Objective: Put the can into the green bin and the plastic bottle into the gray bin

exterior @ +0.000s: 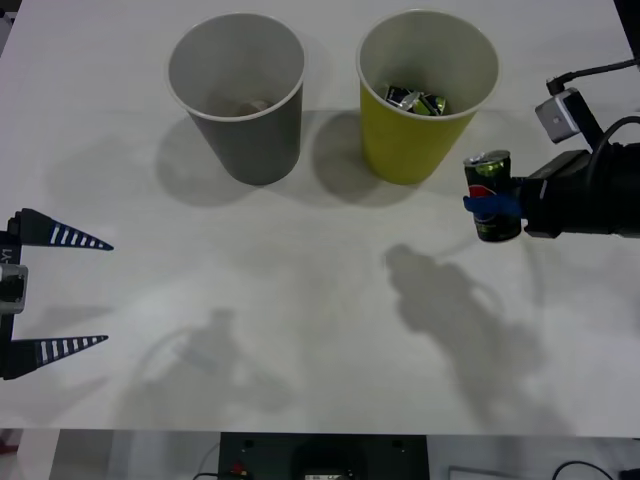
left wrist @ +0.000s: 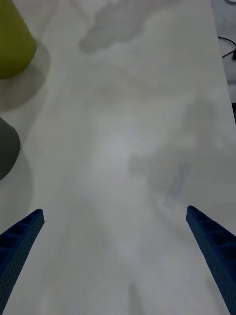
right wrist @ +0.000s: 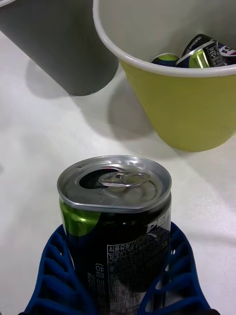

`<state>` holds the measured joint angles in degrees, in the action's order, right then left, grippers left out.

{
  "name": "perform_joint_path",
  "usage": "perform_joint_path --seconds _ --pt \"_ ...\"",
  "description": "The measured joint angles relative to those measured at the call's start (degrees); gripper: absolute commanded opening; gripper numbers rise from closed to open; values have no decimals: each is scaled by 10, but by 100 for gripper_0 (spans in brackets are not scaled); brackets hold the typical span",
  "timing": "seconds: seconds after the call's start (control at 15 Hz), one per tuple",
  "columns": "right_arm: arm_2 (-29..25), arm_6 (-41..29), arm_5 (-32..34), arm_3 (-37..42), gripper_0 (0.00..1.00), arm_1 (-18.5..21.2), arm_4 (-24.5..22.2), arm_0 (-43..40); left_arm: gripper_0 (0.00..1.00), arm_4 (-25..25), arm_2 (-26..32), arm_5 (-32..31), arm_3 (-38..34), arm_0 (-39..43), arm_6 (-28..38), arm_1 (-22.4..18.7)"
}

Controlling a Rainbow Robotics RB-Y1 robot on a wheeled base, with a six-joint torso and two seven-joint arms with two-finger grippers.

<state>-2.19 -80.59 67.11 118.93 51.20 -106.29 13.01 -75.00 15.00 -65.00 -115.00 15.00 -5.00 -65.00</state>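
Observation:
My right gripper [exterior: 487, 206] is shut on the can [exterior: 495, 226], a small dark drink can with a silver top, and holds it upright above the table, just right of the green bin [exterior: 425, 150]. In the right wrist view the can [right wrist: 115, 197] stands between the blue fingers [right wrist: 49, 285], with the green bin [right wrist: 187, 108] close ahead and the gray bin [right wrist: 64, 44] beyond. The gray bin [exterior: 255, 140] stands left of the green one. A faint pale shape lies on its floor. The plastic bottle is out of view. My left gripper [exterior: 107, 292] waits open at the table's left edge.
Crushed cans [exterior: 415, 100] with green marks lie inside the green bin. The left wrist view has its open gripper [left wrist: 114, 211] over bare white table, with the green bin [left wrist: 12, 44] and gray bin [left wrist: 6, 147] at one side. The table's front edge [exterior: 320, 432] runs below.

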Motion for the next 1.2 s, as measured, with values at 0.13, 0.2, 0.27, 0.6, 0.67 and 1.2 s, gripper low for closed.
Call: perform_joint_path --seconds 0.13,0.2,0.27,0.6,0.67,1.2 --pt "0 0 37 -19 0 34 19 42 100 0 0 0 0 0 0 0" --pt "1 0 57 -35 0 51 36 68 100 0 0 0 0 0 0 0" --pt "2 0 75 -50 0 64 50 92 100 0 0 0 0 0 0 0" --pt "56 0 148 -114 0 100 62 230 100 0 0 0 0 0 0 0" --pt "82 0 149 -131 0 106 62 262 100 0 0 0 0 0 0 0" --pt "272 0 149 -351 0 47 33 523 100 0 0 0 0 0 0 0"
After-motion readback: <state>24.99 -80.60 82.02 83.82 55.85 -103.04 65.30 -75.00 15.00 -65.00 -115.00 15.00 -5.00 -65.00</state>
